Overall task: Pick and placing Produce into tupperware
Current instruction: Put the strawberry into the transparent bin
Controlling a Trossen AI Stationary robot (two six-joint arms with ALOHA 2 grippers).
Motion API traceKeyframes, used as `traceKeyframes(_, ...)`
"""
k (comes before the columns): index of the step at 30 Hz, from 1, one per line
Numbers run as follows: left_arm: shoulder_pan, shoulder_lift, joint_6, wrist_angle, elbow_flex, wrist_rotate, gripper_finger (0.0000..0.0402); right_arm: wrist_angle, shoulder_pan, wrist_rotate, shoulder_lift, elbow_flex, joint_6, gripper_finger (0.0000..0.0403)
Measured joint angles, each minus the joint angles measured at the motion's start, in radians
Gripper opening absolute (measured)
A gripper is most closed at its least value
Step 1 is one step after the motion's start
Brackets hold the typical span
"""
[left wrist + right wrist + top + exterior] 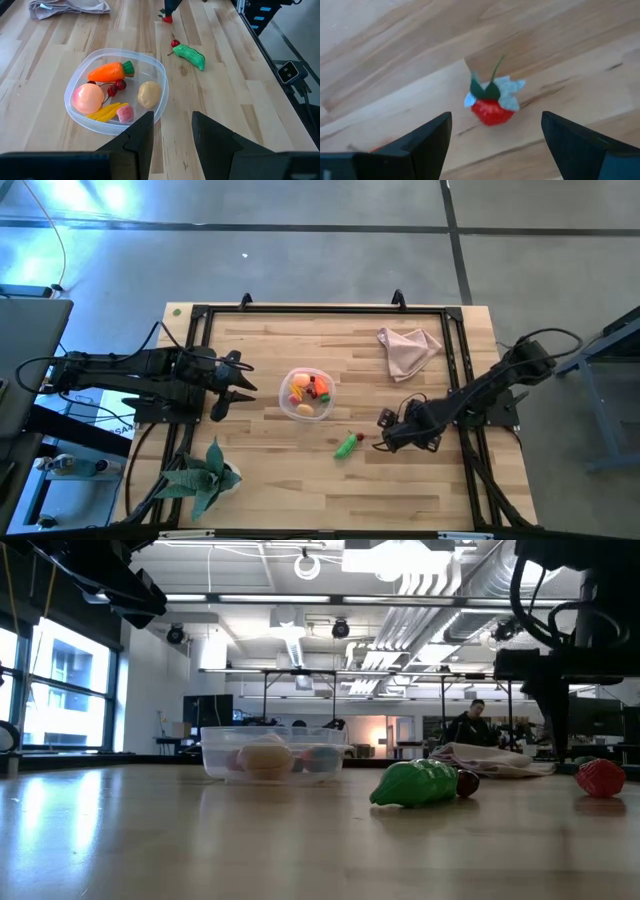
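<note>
one strawberry (491, 111), small, light, likely hard slick plastic; lies on tabletop (400, 480) between right gripper (492, 137) jaws, spread wide. grip across red body, below leaf cap. tupperware (307, 394) well apart. left gripper (172, 132) spread, idle.

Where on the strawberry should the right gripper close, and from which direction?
Best across the red body of the strawberry, coming straight down from above. It lies on bare wood with its green leafy cap and thin stem at one end, too flimsy to pinch. The right gripper hangs over it with fingers open wider than the fruit, so lowering and closing around its middle looks likely to work.
</note>
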Motion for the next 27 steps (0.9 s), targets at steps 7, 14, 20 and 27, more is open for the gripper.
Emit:
traceKeyframes(7, 0.0, 0.0, 0.0, 0.0, 0.0, 0.0, 0.0122, 0.055, -0.018, -0.001, 0.001, -0.049, -0.009, 0.0298)
traceKeyframes(14, 0.0, 0.0, 0.0, 0.0, 0.0, 0.0, 0.0122, 0.15, -0.043, -0.009, -0.001, -0.105, -0.032, 0.0298)
traceKeyframes(20, 0.0, 0.0, 0.0, 0.0, 0.0, 0.0, 0.0122, 0.154, -0.077, -0.037, -0.001, -0.105, -0.079, 0.0298)
traceKeyframes(27, 0.0, 0.0, 0.0, 0.0, 0.0, 0.0, 0.0122, 0.156, -0.101, -0.073, 0.0, -0.106, -0.114, 0.0296)
